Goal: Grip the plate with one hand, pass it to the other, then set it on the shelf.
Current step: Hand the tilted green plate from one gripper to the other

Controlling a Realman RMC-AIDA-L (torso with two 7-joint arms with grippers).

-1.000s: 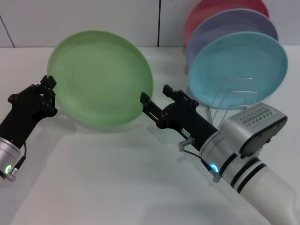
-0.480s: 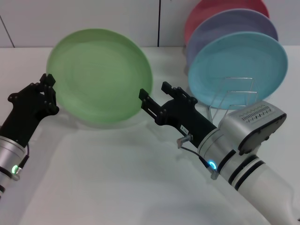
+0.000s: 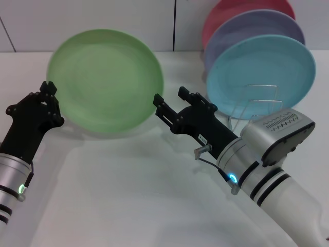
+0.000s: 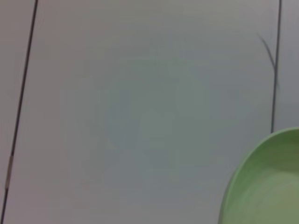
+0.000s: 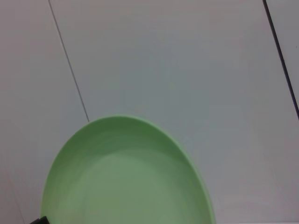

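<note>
The light green plate (image 3: 105, 80) hangs tilted in the air above the white table, its face toward the head camera. My left gripper (image 3: 51, 100) is shut on its left rim and carries it. My right gripper (image 3: 169, 96) is open at the plate's right rim, one finger (image 3: 163, 109) just in front of the edge; it does not clamp the plate. Part of the plate (image 4: 266, 186) shows in the left wrist view and most of the plate (image 5: 126, 177) in the right wrist view. The silver wire shelf (image 3: 255, 105) stands at the right, behind my right arm.
A turquoise plate (image 3: 259, 72), a lavender plate (image 3: 247, 28) and a pink plate (image 3: 241, 9) stand upright one behind another at the shelf. A pale panelled wall runs behind the white table (image 3: 128, 195).
The left gripper and the green plate have shifted a little left and up, so the plate's right rim has drawn back from the right gripper's fingers. The right arm has barely moved.
</note>
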